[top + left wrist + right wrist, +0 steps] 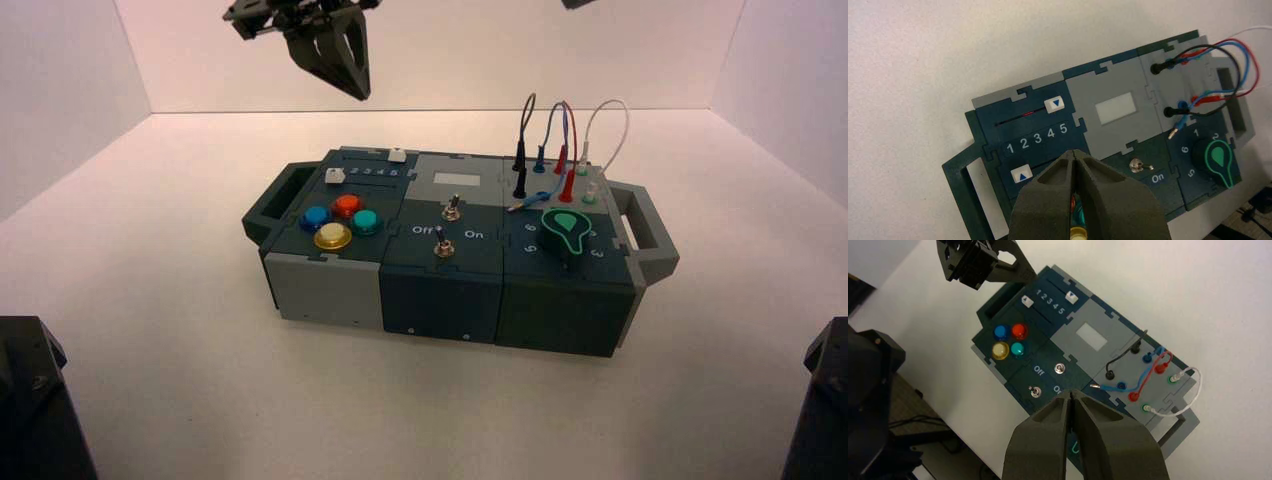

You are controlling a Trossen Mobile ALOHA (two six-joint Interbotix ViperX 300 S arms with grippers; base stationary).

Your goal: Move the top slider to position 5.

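Note:
The top slider point(1055, 104) is a small white knob with a blue triangle, in a dark slot along the box's far edge. It stands near the 4 and 5 end of the number row. The printed 5 point(1063, 128) ends that row. The knob also shows in the high view point(397, 155) and in the right wrist view point(1071, 296). My left gripper point(355, 88) hangs shut and empty high above the box's far left part, touching nothing; in its own view its tips point(1074, 153) are pressed together. My right gripper point(1070, 394) is shut, empty, high over the box's right part.
The twin white slider knob point(1022, 176) sits near the 1. Coloured round buttons point(340, 220) are at the front left, two toggle switches point(452, 210) in the middle, a green dial point(566, 232) and plugged wires point(560, 140) on the right. Handles point(640, 215) stick out at both ends.

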